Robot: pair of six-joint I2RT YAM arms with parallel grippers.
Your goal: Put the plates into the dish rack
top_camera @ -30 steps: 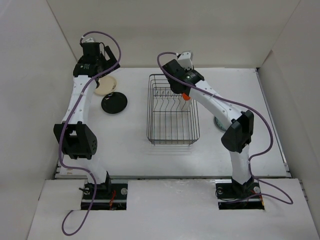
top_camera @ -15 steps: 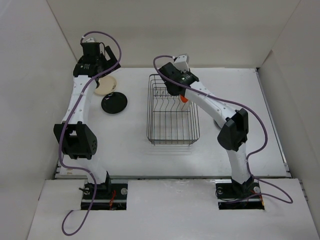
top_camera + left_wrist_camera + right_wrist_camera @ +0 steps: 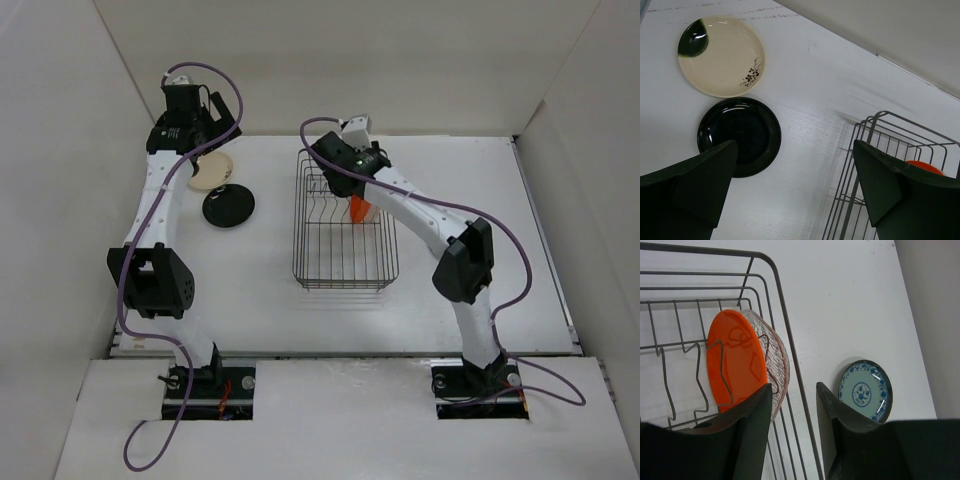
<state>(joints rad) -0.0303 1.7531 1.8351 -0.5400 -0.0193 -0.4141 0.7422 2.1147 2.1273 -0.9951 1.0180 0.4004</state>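
Note:
The orange plate (image 3: 735, 362) stands on edge between prongs at the far right of the wire dish rack (image 3: 785, 340); it also shows from above (image 3: 358, 208) in the rack (image 3: 297, 235). My right gripper (image 3: 794, 387) is open and empty above the rack's right rim, just beside the orange plate; it also shows in the top view (image 3: 340, 165). The teal patterned plate (image 3: 864, 391) lies on the table right of the rack. The cream plate (image 3: 720, 56) and the black plate (image 3: 739, 135) lie side by side left of the rack. My left gripper (image 3: 795, 145) hangs open and empty high above them.
The cream plate (image 3: 212, 172) and black plate (image 3: 228, 207) sit near the table's far left. The rack's near prongs hold nothing. White walls close in the table on the left, far and right sides. The rack's corner (image 3: 880, 150) shows in the left wrist view.
My right gripper has moved left over the rack's far end, and the orange plate now stands lower in the rack, free of the jaws. The left arm has not moved.

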